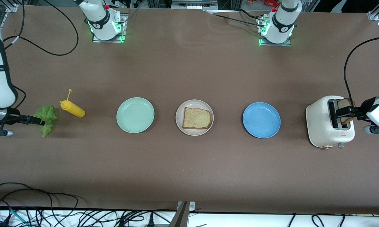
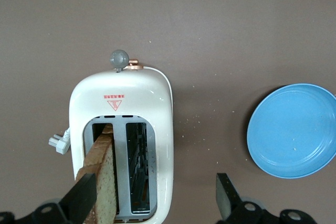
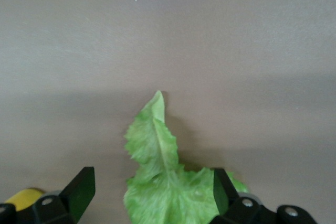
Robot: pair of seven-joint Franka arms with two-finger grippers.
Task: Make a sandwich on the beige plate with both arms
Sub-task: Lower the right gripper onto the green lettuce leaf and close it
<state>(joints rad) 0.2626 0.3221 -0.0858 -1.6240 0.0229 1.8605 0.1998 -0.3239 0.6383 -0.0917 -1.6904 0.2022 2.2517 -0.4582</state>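
My left hand [image 2: 152, 200] hangs over the toaster [image 1: 329, 123] with its fingers spread wide: one finger lies beside the slice [image 2: 102, 174] standing in a slot, the other is above the toaster's top, so nothing is gripped yet. My right hand [image 3: 149, 190] hovers low over the lettuce [image 1: 46, 118], also open, the leaf between its fingers. The beige plate [image 1: 180, 124] sits mid-surface between the mint plate [image 1: 135, 114] and the blue plate [image 1: 261, 119], with one bread slice [image 1: 197, 118] already on it. If I close the left hand as it stands, I judge it would clamp only the slice, not the toaster wall. The leaf is limp and flat; a shallow pinch could slide off or tear it. The mustard bottle [image 1: 72, 108] lies just beside the lettuce and could get knocked.
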